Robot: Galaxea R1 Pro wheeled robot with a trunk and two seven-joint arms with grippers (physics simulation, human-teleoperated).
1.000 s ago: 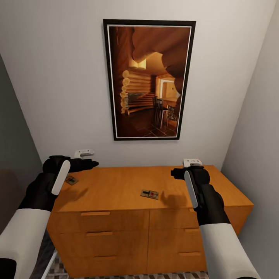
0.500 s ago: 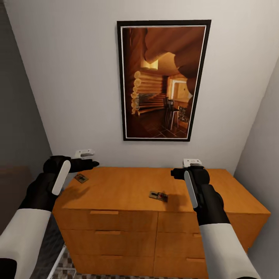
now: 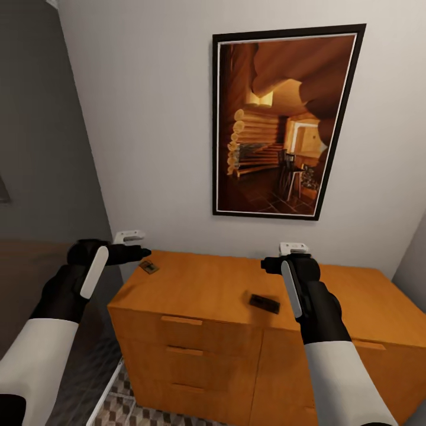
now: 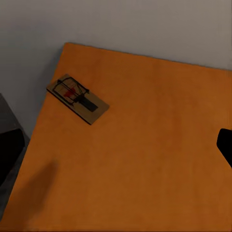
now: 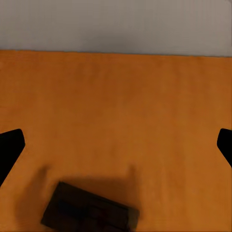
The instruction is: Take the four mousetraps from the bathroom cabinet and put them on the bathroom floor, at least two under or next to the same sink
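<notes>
Cabinet (image 3: 225,290) stands against the white wall beneath a framed picture (image 3: 284,121), its orange-brown top carrying two mousetraps. One, the far trap (image 3: 148,267), lies near the top's rear corner on the robot's left, just ahead of the left gripper (image 3: 139,252); the left wrist view gives it plainly (image 4: 77,98), flat, spring side up, set at a slant to the edges. The other, the near trap (image 3: 264,303), lies toward the front edge beside the right forearm, in that arm's shadow; the right wrist view catches it dark at the frame edge (image 5: 89,211).

Right gripper (image 5: 116,140): fingertips (image 5: 9,147) sit at opposite margins of its wrist view, so the jaws stand wide, with nothing between them. Left gripper: dark fingertips enter its own view at both side margins, so its jaws stand wide too. Nothing is seen in it.

Patterned bathroom floor (image 3: 127,405) shows at the cabinet's foot.

Judgement: the step in hand is the approach to pick-up; no trap is lifted, none is on the floor. The next move calls for lowering a gripper squarely over one trap, aligned to its slant, and closing across the thin body. Risk: so flat an item may slide off instead of seating
</notes>
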